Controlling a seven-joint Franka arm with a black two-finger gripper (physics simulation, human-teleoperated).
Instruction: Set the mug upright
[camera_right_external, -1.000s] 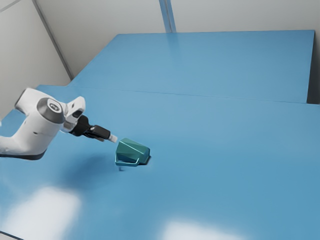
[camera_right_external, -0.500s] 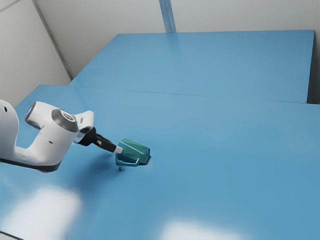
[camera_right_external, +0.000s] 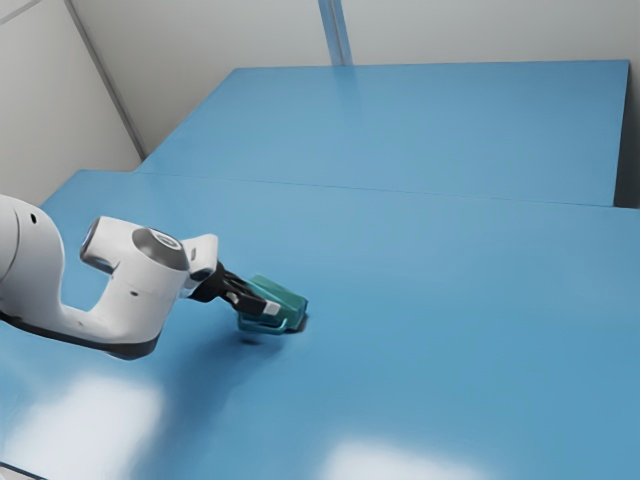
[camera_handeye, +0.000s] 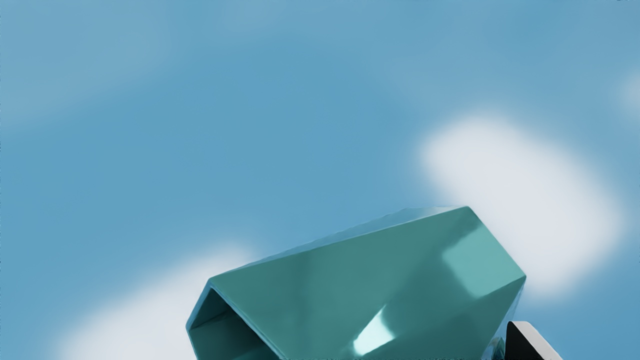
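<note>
Gripping the mug (camera_right_external: 285, 300), on its side inward from the worktop's (camera_right_external: 430, 320) edge at the exterior view's left, seems in hand; whether the pincer (camera_right_external: 268, 306) is clamped cannot be told. Next: firm hold, mouth turned upward.

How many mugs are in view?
1. The mug is on its side at the end of the arm, left of the exterior view's centre. The arm could hide another.
</note>
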